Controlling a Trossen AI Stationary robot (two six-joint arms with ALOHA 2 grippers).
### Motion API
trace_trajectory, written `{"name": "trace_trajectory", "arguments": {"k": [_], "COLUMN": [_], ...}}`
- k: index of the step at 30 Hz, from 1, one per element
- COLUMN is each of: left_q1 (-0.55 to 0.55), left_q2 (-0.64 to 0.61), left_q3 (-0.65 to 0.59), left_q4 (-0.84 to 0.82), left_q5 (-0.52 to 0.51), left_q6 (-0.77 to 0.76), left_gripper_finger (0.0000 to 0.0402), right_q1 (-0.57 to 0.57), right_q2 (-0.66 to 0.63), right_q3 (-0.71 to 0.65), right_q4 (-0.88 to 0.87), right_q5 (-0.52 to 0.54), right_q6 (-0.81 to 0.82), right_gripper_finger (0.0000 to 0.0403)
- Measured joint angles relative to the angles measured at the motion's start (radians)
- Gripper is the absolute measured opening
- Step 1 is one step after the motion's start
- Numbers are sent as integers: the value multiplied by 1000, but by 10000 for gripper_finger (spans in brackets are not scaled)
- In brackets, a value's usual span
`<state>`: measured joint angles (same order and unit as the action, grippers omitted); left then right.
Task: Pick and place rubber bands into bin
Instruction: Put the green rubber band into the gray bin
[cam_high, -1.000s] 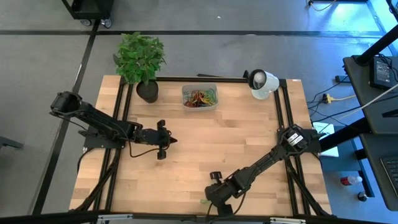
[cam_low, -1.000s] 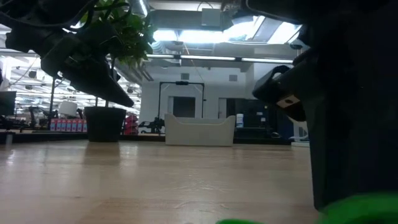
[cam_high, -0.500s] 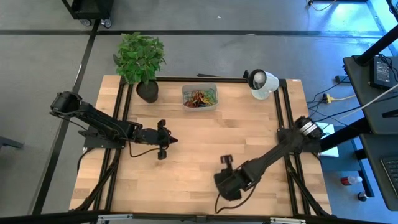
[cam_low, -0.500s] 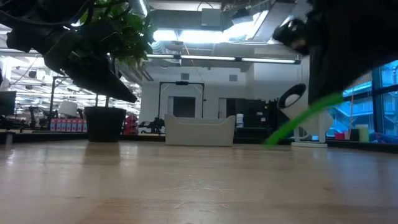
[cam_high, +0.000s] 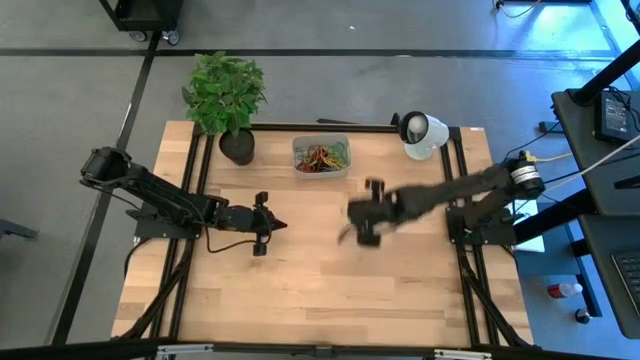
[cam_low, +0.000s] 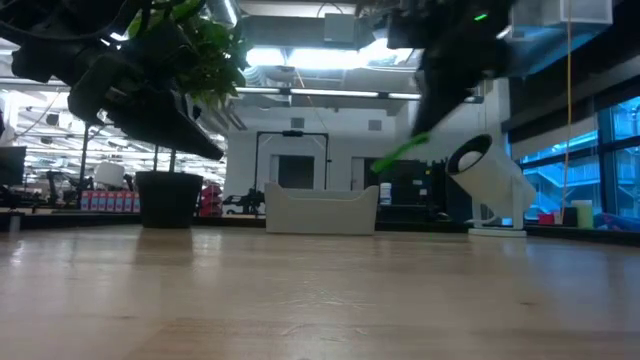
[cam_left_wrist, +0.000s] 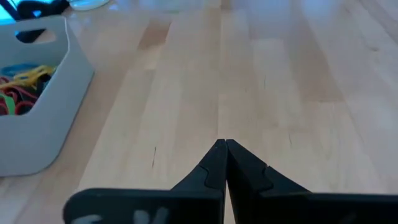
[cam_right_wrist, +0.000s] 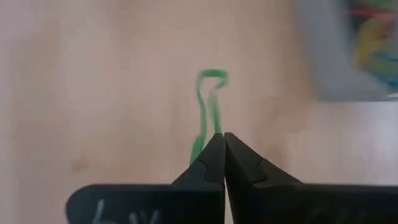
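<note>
Had my right hand (cam_right_wrist: 222, 138) pinched tight on a green rubber band (cam_right_wrist: 208, 109), mid-carry over the counter (cam_high: 300, 270), the bin (cam_high: 321, 157) just ahead. Next up: get above it and let go. Left hand (cam_left_wrist: 225, 146) sat closed, off to the side.

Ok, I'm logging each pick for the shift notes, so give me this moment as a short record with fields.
right gripper: shut on a green rubber band, raised over mid-table, short of the bin
left gripper: shut, empty, waiting at table's left
bin contents: red, green and yellow bands
loose bands on table: none visible
other items: plant pot, white camera
</note>
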<state>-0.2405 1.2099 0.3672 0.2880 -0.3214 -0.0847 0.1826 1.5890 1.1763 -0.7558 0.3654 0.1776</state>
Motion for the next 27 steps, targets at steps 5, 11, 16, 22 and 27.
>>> {"name": "trace_trajectory", "arguments": {"k": [5,11,16,22,27], "left_q1": [0,1,1,1,1], "left_q2": [-26,-107,-160,-170,-170], "left_q3": [0,0,0,0,0], "left_q4": [1,-57,-129,-142,-147], "left_q5": [0,38,47,25,-3], "left_q6": [2,9,30,73,124], "left_gripper_finger": [3,1,1,2,1], "right_q1": [-259,-502,-593,-639,-645], "right_q2": [-21,69,236,432,526], "right_q3": [39,110,235,373,437], "right_q4": [94,254,274,286,231], "right_q5": [-39,-219,-236,-238,-277], "right_q6": [-115,-221,-243,-240,-239], "right_gripper_finger": [0,0,0,17,49]}}
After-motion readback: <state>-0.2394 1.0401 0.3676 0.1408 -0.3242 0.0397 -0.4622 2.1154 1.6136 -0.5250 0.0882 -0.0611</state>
